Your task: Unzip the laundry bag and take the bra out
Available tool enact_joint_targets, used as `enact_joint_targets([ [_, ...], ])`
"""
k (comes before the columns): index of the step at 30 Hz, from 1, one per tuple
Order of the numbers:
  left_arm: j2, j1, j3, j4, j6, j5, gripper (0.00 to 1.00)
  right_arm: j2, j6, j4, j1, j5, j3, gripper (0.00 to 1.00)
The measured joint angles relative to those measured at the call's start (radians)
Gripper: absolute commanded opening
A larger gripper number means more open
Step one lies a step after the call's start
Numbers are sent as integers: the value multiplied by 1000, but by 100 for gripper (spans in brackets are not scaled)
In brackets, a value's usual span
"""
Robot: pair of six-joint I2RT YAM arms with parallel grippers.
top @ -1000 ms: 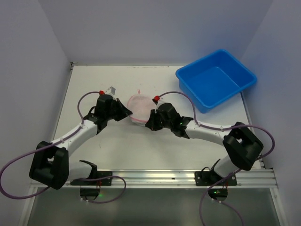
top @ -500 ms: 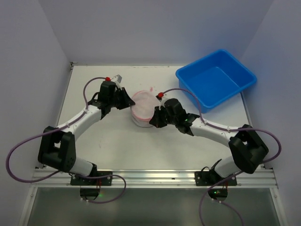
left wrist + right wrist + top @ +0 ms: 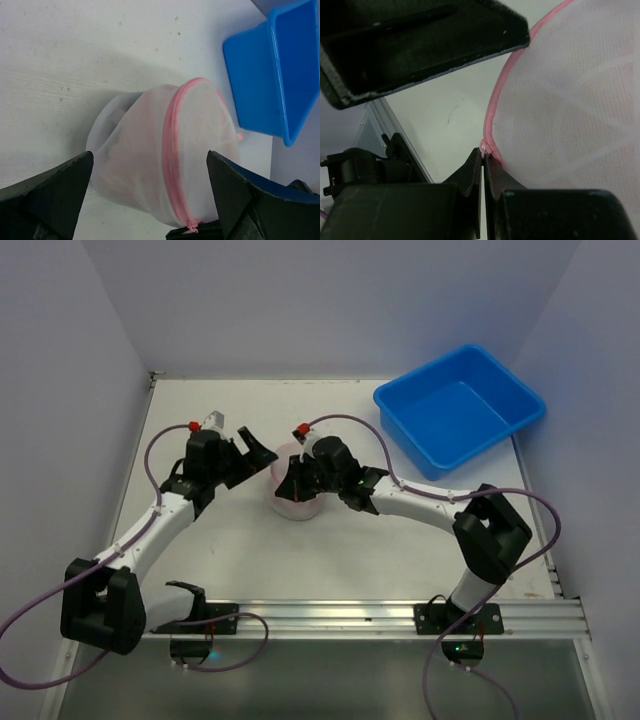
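The laundry bag (image 3: 286,502) is a small round white mesh pouch with pink zipper trim (image 3: 172,150), standing on the table between both arms. My right gripper (image 3: 299,478) is shut on the pink zipper pull (image 3: 483,148) at the bag's edge (image 3: 570,100). On the bag's left my left gripper (image 3: 254,452) is open, one finger on each side of the bag (image 3: 135,165) without touching it. The bra is hidden; only a faint pinkish shade shows through the mesh.
A blue tub (image 3: 460,410) sits at the back right and also shows in the left wrist view as the blue tub (image 3: 280,65). The white table (image 3: 240,560) ends at a metal rail (image 3: 350,618) in front. Grey walls close in on the left, back and right.
My left gripper has opened, let go of the bag and drawn back to the left. The right gripper has moved left, still pinching the zipper pull, and the bag has shifted left.
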Motion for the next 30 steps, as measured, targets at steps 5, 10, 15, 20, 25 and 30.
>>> enact_joint_targets([
  [5, -49, -3, -117, 40, -71, 23, 80, 29, 7, 3, 3, 0, 0, 0],
  [10, -26, -30, -142, 69, -111, 43, 45, 47, 7, 3, 15, 9, 0, 0],
  [15, -13, -63, -142, 123, -135, 55, 0, 48, 0, -2, 22, 18, -1, 0],
  [20, -12, -63, -143, 127, -128, 63, 0, 13, -49, -23, 16, 25, -69, 0],
  [25, -20, -40, -153, 107, -89, 65, 0, -95, -106, -92, -70, 22, -202, 0],
  [30, -33, -31, -160, 75, -34, 148, 0, -163, -132, -109, -323, -41, -274, 0],
])
